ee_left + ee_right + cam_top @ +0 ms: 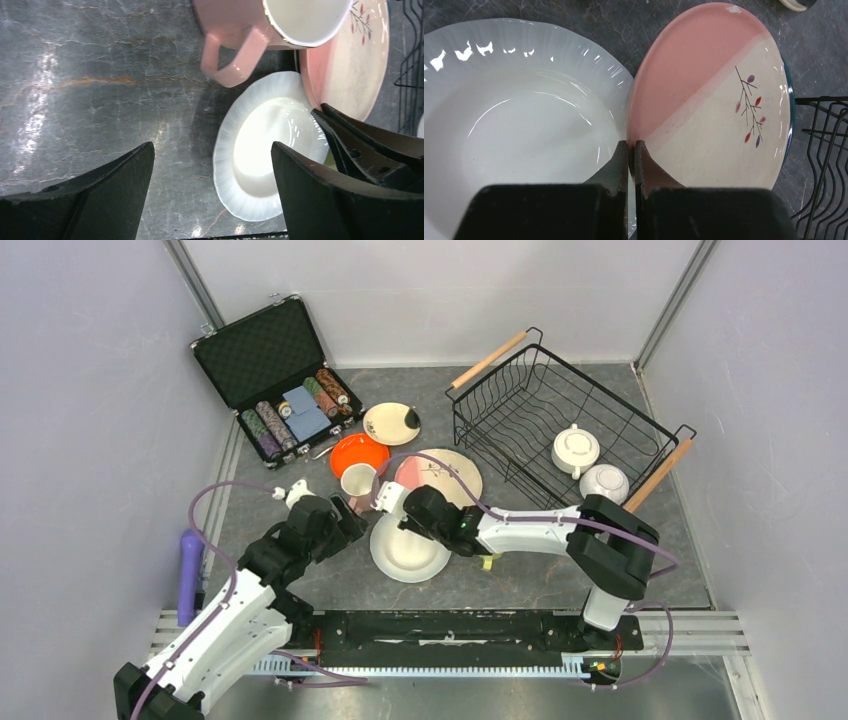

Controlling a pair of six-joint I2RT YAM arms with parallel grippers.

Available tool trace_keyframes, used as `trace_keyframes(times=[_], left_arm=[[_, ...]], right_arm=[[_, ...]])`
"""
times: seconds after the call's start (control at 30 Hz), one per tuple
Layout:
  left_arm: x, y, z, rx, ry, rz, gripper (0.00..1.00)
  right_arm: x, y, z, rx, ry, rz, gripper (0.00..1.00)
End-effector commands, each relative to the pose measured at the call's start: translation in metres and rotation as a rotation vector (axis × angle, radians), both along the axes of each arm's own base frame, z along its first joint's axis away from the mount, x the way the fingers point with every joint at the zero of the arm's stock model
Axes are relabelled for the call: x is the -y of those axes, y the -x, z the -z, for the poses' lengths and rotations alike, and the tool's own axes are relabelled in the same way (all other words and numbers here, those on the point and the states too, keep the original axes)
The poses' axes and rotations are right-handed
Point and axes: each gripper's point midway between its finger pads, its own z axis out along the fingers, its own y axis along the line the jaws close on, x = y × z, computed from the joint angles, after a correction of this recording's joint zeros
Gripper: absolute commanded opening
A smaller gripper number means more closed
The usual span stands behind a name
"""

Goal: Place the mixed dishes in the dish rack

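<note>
My right gripper (631, 145) is shut on the near rim of the pink-cream plate (704, 100), right where that rim meets the white plate (524, 125). The pink-cream plate lies on a teal-rimmed plate (791, 100). In the top view the right gripper (398, 508) reaches left over the white plate (405, 550). My left gripper (212, 150) hangs open over bare table, with the pink mug (235, 40) ahead of it and the white plate (260, 150) to its right. The dish rack (600, 390) stands at the back right and holds two white pieces (575, 450).
An orange plate (358, 452) and a cream black-spotted plate (390, 423) lie behind the mug. An open black case (270, 370) with chips sits at the back left. A purple object (190, 570) lies at the left edge. A yellow-green piece (488, 560) shows under the right arm.
</note>
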Motion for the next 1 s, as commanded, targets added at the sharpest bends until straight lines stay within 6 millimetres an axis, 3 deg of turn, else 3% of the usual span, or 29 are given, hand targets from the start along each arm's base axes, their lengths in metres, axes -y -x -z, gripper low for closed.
trace_keyframes(times=[0.0,0.27,0.57,0.83,0.97], left_arm=[[0.019,-0.013,-0.028,0.056,0.084,0.036,0.92],[0.06,-0.028,-0.062,0.035,0.321,0.025,0.94],[0.09,-0.051,-0.055,-0.112,0.375,-0.017,0.95],[0.117,-0.065,-0.053,-0.114,0.383,0.006,0.94],[0.124,-0.068,-0.037,-0.136,0.36,-0.014,0.92]], right_arm=[[-0.001,0.0,-0.026,0.016,-0.099,0.006,0.0],[0.0,0.008,-0.06,0.063,-0.234,-0.021,0.0],[-0.005,0.019,-0.072,0.066,-0.331,-0.084,0.0],[-0.006,0.021,-0.083,0.084,-0.368,-0.107,0.0],[-0.009,0.022,-0.089,0.087,-0.384,-0.118,0.0]])
